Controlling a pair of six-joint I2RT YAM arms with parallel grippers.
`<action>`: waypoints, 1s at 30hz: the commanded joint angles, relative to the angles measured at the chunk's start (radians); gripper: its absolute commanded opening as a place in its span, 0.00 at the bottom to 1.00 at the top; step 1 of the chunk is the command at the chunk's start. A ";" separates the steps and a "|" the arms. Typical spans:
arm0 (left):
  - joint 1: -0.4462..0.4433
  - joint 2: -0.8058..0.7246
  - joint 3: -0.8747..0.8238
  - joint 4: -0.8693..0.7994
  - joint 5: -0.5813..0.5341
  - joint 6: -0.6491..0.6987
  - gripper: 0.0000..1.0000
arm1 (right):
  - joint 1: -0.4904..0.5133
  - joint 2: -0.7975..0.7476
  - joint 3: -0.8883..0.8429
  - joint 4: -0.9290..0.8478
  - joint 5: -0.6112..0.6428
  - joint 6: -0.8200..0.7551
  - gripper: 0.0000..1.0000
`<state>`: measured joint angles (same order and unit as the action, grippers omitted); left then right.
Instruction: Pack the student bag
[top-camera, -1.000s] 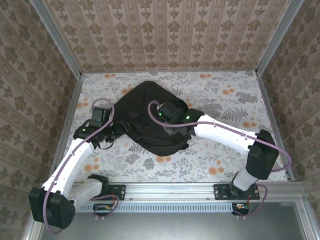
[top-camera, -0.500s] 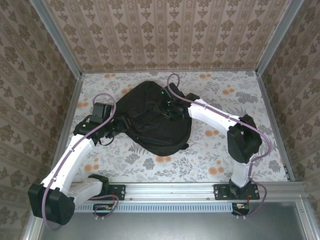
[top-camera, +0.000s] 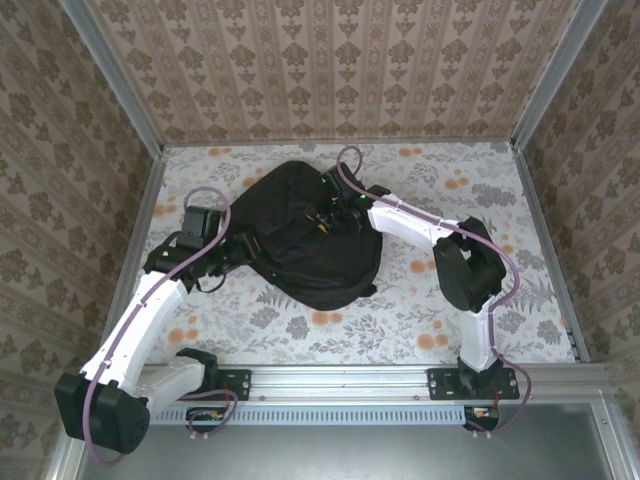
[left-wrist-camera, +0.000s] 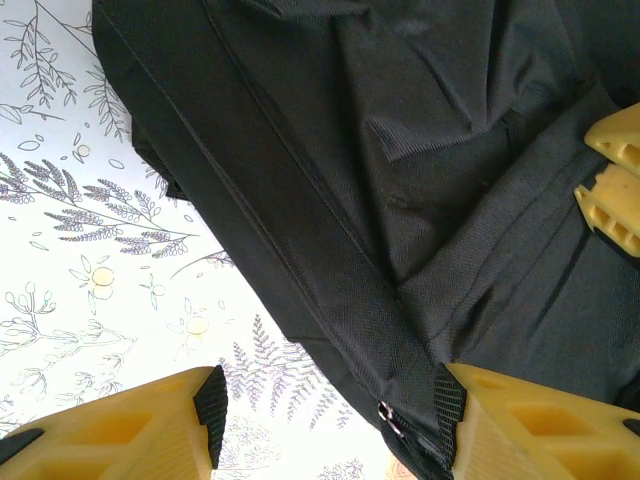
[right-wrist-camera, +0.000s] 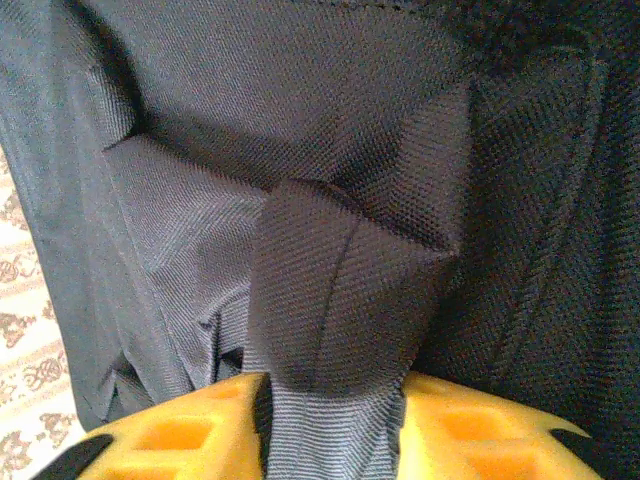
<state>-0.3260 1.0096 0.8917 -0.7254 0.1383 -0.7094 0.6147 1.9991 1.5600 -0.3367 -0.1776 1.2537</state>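
No readable text, label, brand, number or sign is showing on the student bag (top-camera: 296, 243), on the flower-printed surface (top-camera: 478, 185) under it, or on the patterned walls (top-camera: 330, 70) around them.

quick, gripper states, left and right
left gripper: open, jaws apart over the student bag edge
right gripper: closing on a fold of the bag's fabric

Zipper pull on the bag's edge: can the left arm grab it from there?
Probably yes. The left gripper is open, and the zipper pull lies between its fingers, at the edge of the student bag, with nothing covering it.
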 joint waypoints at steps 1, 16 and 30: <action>0.005 -0.008 -0.012 -0.004 0.015 0.024 0.59 | -0.004 0.028 0.056 0.096 -0.038 0.012 0.22; 0.000 0.043 0.065 -0.040 -0.053 0.074 0.64 | -0.006 0.028 0.246 0.009 -0.038 0.036 0.00; -0.360 0.226 0.249 -0.006 -0.329 0.374 0.79 | 0.005 0.126 0.475 -0.161 -0.089 0.073 0.00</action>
<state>-0.6037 1.2251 1.1091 -0.7509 -0.0799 -0.4789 0.6132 2.1170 1.9667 -0.5049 -0.2207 1.2984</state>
